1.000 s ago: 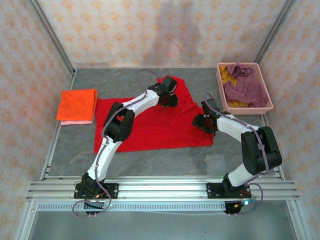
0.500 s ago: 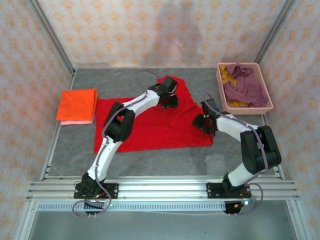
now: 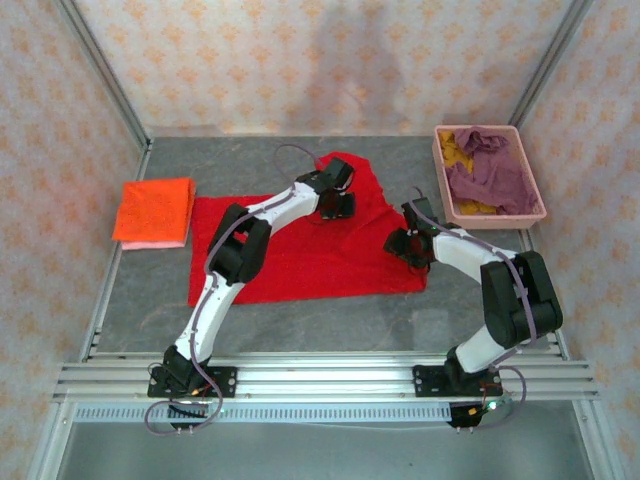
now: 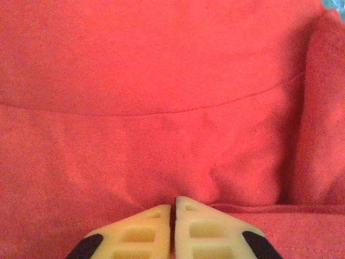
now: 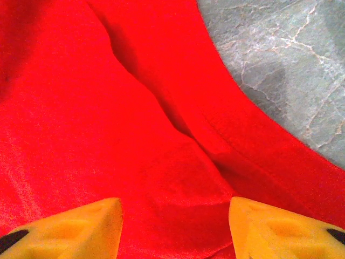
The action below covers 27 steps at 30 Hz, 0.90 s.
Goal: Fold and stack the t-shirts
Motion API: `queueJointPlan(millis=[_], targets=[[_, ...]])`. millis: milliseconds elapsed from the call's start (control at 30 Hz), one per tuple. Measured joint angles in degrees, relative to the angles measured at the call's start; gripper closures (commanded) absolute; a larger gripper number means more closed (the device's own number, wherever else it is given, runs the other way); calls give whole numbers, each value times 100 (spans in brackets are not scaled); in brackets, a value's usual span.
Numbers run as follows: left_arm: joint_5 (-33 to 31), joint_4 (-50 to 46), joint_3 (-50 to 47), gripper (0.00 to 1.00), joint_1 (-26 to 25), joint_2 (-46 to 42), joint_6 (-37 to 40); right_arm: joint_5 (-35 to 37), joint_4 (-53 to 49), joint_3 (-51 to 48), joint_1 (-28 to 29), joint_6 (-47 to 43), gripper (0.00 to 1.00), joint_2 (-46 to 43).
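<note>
The bright red t-shirt (image 3: 300, 255) lies spread on the grey table's middle. My left gripper (image 3: 336, 204) sits on its upper part; in the left wrist view the gripper (image 4: 173, 208) is shut, with red cloth (image 4: 161, 81) puckering into the tips. My right gripper (image 3: 405, 244) is at the shirt's right edge and stands open (image 5: 175, 216), a raised fold of red cloth (image 5: 178, 178) between the wide-apart fingers. The orange t-shirt (image 3: 155, 206) lies folded on the pale pink one (image 3: 150, 243) at the left. The mauve-purple (image 3: 492, 172) and mustard yellow (image 3: 456, 150) shirts lie crumpled in the basket.
The pink plastic basket (image 3: 497, 218) stands at the back right. Bare grey table (image 3: 330, 325) runs in front of the red shirt and to the right of it (image 5: 291, 59). Patterned walls and metal frame posts close in the sides and back.
The left gripper has shifted slightly on the upper part of the red shirt. The right arm has stayed where it was.
</note>
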Motion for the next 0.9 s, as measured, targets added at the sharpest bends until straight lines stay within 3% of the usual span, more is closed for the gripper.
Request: queueJointPlan(millis=[267, 467, 800, 900], targets=[[-24, 0, -17, 100, -4, -20, 2, -7, 39, 0, 0, 22, 45, 87], [-175, -22, -177, 90, -37, -238, -2, -7, 57, -24, 0, 44, 46, 138], [-173, -15, -177, 100, -37, -378, 2, -7, 79, -24, 0, 44, 46, 173], [-173, -15, -177, 92, -37, -378, 2, -7, 79, -24, 0, 44, 46, 175]])
